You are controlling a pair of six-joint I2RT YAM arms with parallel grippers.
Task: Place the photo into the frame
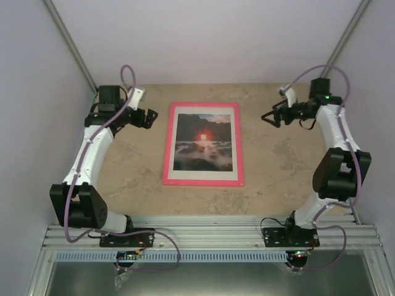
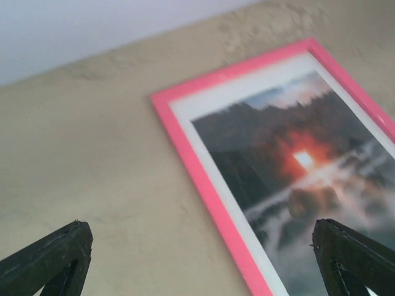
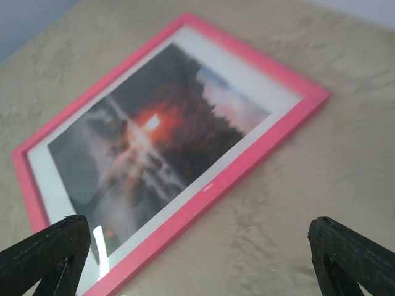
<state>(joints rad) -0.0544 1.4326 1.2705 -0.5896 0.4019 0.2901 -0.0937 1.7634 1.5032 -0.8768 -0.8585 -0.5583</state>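
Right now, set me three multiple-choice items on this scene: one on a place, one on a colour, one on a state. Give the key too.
1. Where does the photo lie?
A) inside the frame
B) loose beside it
C) held up in the air

2. What colour is the frame?
A) brown
B) pink
C) black

3. How do the left tool and the right tool stand?
A) both shut on the frame
B) one shut, one open
C) both open, holding nothing

Key:
1 A, the pink border runs all round the print.
2 B, all three views show it pink.
3 C, each wrist view shows its jaws wide apart, clear of the frame.
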